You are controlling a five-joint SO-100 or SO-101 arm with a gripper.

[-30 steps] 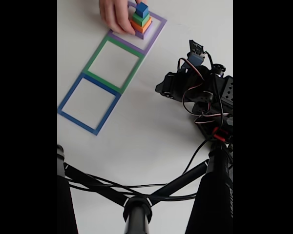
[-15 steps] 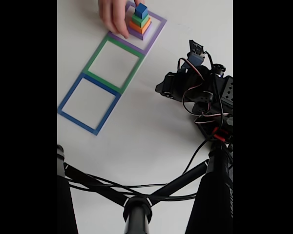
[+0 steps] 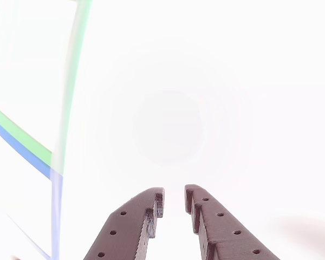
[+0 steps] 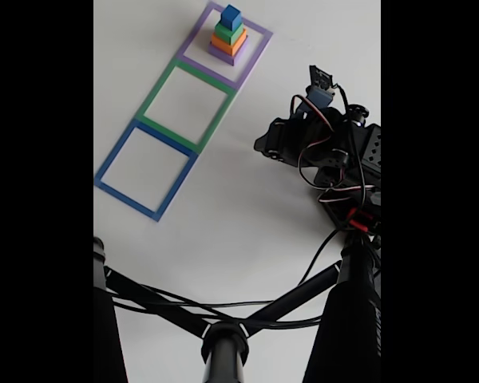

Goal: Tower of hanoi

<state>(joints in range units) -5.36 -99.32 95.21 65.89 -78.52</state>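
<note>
**White desk, stack far up-frame from the arm**

White matte desk carries three flat square outlines, purple, green, blue. The graded four-block tower, blue cube topmost, sits inside the purple outline, upper centre, well apart from the folded arm. The dark gripper hangs slightly parted, empty. Nothing blocks the way.

The arm sits folded, its gripper slightly parted, holding nothing.

Other view overexposed, washed white, edges smeared; fixed view evenly lit, soft shadows.
</note>
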